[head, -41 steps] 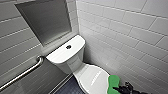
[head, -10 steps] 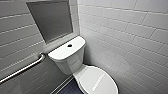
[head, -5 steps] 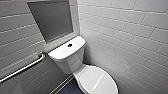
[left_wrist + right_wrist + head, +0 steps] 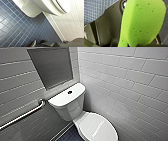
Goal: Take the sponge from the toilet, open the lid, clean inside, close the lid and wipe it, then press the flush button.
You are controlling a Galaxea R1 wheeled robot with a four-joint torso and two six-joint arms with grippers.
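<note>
So, standing in this stall: the right gripper (image 4: 134, 45) has the sponge (image 4: 142, 22) clamped in its jaws. The foam hides the jaw tips, but the sponge looks squeezed narrower down at the held end, and the rest of the bright green block sticks out past the jaws, pores and all. It's up in the air, touching nothing else I can see. The blue tiled floor (image 4: 164, 31) is well beyond it.

The left gripper (image 4: 41, 44) is another matter. It hangs low, near the floor (image 4: 16, 28), and honestly I can't tell whether it's open or closed from here. It isn't touching anything I can make out. Out ahead of it, and well apart, is the rounded underside of the toilet (image 4: 41, 7), and off to one side the white tiled wall (image 4: 76, 21) meets the floor.

As for the toilet itself, the lid (image 4: 96, 127) is down flat over the bowl. Behind it on the tank (image 4: 67, 100), the little dark flush button (image 4: 69, 92) sits in the middle of the top. A metal grab bar (image 4: 25, 113) runs along the wall just beside the tank, and there's a grey panel (image 4: 51, 65) set into the wall above it.
</note>
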